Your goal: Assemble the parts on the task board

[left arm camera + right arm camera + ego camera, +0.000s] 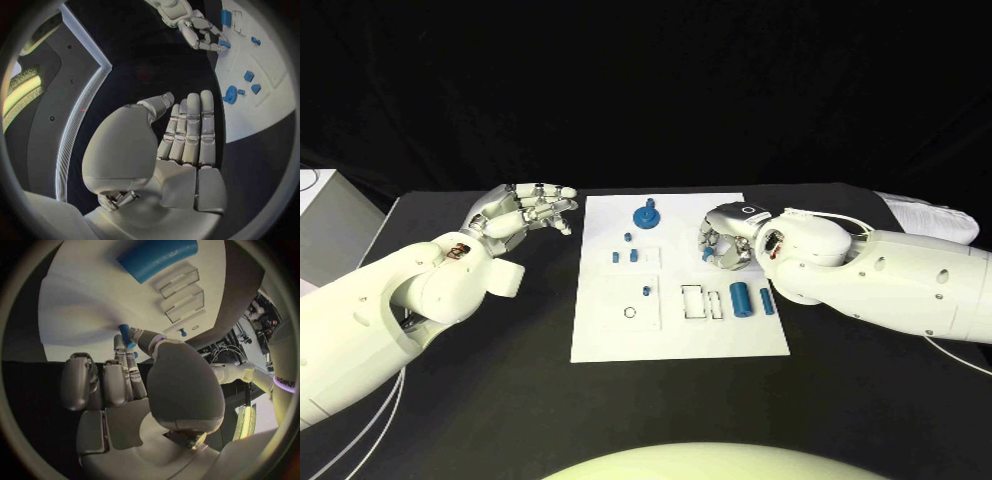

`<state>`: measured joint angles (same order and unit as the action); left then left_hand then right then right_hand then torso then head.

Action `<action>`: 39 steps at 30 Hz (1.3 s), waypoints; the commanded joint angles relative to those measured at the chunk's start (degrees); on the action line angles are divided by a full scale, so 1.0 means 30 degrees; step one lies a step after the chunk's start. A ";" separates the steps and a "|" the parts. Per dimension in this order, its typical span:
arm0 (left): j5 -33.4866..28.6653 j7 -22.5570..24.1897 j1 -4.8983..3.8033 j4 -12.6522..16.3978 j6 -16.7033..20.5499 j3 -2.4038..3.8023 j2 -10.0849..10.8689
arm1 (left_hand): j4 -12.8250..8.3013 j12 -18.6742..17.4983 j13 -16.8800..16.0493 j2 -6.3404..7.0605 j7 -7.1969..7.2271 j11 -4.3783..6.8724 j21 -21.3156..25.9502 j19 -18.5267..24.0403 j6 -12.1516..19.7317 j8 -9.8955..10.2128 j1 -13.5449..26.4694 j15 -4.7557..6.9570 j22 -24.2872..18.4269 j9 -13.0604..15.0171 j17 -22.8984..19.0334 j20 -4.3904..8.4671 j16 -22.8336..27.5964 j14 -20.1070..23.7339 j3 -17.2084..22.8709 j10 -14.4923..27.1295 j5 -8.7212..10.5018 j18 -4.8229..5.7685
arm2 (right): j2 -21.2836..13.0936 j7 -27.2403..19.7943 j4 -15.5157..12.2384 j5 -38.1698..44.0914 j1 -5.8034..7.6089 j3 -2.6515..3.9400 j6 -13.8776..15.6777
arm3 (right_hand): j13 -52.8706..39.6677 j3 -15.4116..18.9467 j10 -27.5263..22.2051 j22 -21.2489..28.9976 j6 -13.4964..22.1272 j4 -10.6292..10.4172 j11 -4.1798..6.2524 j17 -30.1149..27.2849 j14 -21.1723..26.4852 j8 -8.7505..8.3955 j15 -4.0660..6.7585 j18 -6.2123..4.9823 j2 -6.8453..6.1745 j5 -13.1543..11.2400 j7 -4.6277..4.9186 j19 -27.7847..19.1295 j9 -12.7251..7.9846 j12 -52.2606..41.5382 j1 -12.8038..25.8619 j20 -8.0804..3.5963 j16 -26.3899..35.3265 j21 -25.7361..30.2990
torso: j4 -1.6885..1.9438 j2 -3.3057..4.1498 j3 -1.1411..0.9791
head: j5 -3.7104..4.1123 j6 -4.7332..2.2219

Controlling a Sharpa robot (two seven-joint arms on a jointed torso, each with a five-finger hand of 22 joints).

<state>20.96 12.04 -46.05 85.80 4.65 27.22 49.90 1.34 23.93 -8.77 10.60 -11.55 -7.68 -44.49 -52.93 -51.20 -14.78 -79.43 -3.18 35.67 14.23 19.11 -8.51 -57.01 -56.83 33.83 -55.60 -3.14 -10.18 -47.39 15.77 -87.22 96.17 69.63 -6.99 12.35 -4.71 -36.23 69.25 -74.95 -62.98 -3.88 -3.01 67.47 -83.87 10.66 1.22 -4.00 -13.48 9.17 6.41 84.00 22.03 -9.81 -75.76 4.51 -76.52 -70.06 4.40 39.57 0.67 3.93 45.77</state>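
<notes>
From the head view, your right hand (728,237) pinches a small blue cylindrical peg (713,257) over the flat white task board (678,340); your left hand (524,212) waits empty, fingers apart, beside the board on the black counter (473,400). At the right wrist, the peg (125,335) sits only at the fingertips (132,340), so I judge a tilt could drop it.

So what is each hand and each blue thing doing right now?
Left hand: off the board's left edge, holding nothing, part open.
Right hand: over the board, pinching a small blue part.
Knob-shaped blue part: standing on the task board.
Two blue cylinders: lying side by side near the board's right edge.
</notes>
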 commanded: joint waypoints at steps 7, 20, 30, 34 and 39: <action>-0.0002 0.0082 0.0025 0.0010 -0.0275 0.0013 -0.0027 | 0.0068 0.0080 -0.0028 -0.0122 0.0001 0.0011 0.0074 -0.0154 0.0111 -0.0129 -0.0011 -0.0072 -0.0023 0.0017 0.0026 -0.0017 0.0066 0.0119 -0.0077 0.0134 0.0047 -0.0124 | -0.0071 0.0313 -0.0197 -0.0674 -0.0084 -0.0034 0.0956 | -0.0051 -0.0372 0.0486 -0.0399 -0.0306 0.0203 0.0097 0.0070 -0.0610 0.0361 0.0241 0.0091 0.0634 -0.0089 -0.0093 0.1263 0.0323 0.0206 -0.0123 -0.0275 -0.0150 -0.0260 | 0.0011 -0.0004 -0.0002 | -0.0001 -0.0019; -0.0017 0.0073 0.0031 -0.0133 -0.0265 0.0013 -0.0102 | 0.0068 0.0080 -0.0028 -0.0122 0.0001 0.0011 0.0074 -0.0154 0.0111 -0.0129 -0.0011 -0.0072 -0.0023 0.0017 0.0026 -0.0017 0.0066 0.0119 -0.0077 0.0134 0.0047 -0.0124 | -0.0913 0.0466 -0.1748 -0.2654 0.0612 0.0297 0.1119 | -0.0056 -0.0450 0.0551 -0.0450 -0.0307 0.0295 0.0103 0.0086 -0.0612 0.0420 0.0257 0.0104 0.0688 -0.0054 -0.0079 0.1271 0.0393 0.0260 -0.0160 -0.0296 -0.0161 -0.0321 | 0.0004 -0.0042 0.0005 | -0.0038 -0.0068; -0.0028 0.0068 0.0033 -0.0173 -0.0282 0.0012 -0.0173 | 0.0068 0.0080 -0.0028 -0.0122 0.0001 0.0011 0.0074 -0.0154 0.0111 -0.0129 -0.0011 -0.0072 -0.0023 0.0017 0.0026 -0.0017 0.0066 0.0119 -0.0077 0.0134 0.0047 -0.0124 | -0.0609 0.0349 -0.3658 -0.2723 0.0767 0.0326 0.1208 | -0.0055 -0.0464 0.0558 -0.0460 -0.0292 0.0326 0.0097 0.0067 -0.0607 0.0432 0.0258 0.0106 0.0684 -0.0030 -0.0062 0.1273 0.0415 0.0288 -0.0159 -0.0303 -0.0151 -0.0332 | -0.0022 -0.0007 -0.0016 | -0.0230 -0.0066; -0.0031 0.0068 0.0034 -0.0178 -0.0291 0.0012 -0.0203 | 0.0068 0.0080 -0.0028 -0.0122 0.0001 0.0011 0.0074 -0.0154 0.0111 -0.0129 -0.0011 -0.0072 -0.0023 0.0017 0.0026 -0.0017 0.0066 0.0119 -0.0077 0.0134 0.0047 -0.0124 | 0.0030 0.0283 -0.4019 -0.2183 0.0541 0.0163 0.1277 | -0.0052 -0.0478 0.0556 -0.0420 -0.0261 0.0358 0.0084 0.0047 -0.0603 0.0436 0.0255 0.0096 0.0673 -0.0008 -0.0042 0.1266 0.0433 0.0322 -0.0154 -0.0308 -0.0140 -0.0274 | -0.0014 -0.0015 0.0008 | -0.0348 -0.0032; -0.0035 0.0067 0.0035 -0.0182 -0.0313 0.0012 -0.0244 | 0.0068 0.0080 -0.0028 -0.0122 0.0001 0.0011 0.0074 -0.0154 0.0111 -0.0129 -0.0011 -0.0072 -0.0023 0.0017 0.0026 -0.0017 0.0066 0.0119 -0.0077 0.0134 0.0047 -0.0124 | 0.0957 0.0219 -0.4145 -0.1300 0.0069 0.0013 0.1509 | -0.0046 -0.0501 0.0544 -0.0420 -0.0197 0.0395 0.0067 0.0006 -0.0591 0.0431 0.0243 0.0098 0.0665 0.0013 -0.0015 0.1263 0.0456 0.0378 -0.0139 -0.0309 -0.0114 -0.0268 | 0.0013 0.0001 0.0006 | -0.0495 0.0013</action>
<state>20.95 11.94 -46.01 85.19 4.61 27.22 49.32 1.34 23.93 -8.77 10.60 -11.55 -7.68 -44.49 -52.93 -51.20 -14.77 -79.43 -3.18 35.69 14.21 19.11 -8.50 -57.01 -56.82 33.83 -55.60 -3.14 -10.17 -44.71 16.98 -99.48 89.45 69.98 -6.96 16.15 -4.81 -37.49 70.51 -74.91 -63.36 -2.74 -2.69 67.58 -84.04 11.54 1.45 -3.98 -11.81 8.84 6.22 84.01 22.49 -8.81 -76.25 4.10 -76.78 -70.67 4.39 39.56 0.67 2.64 45.74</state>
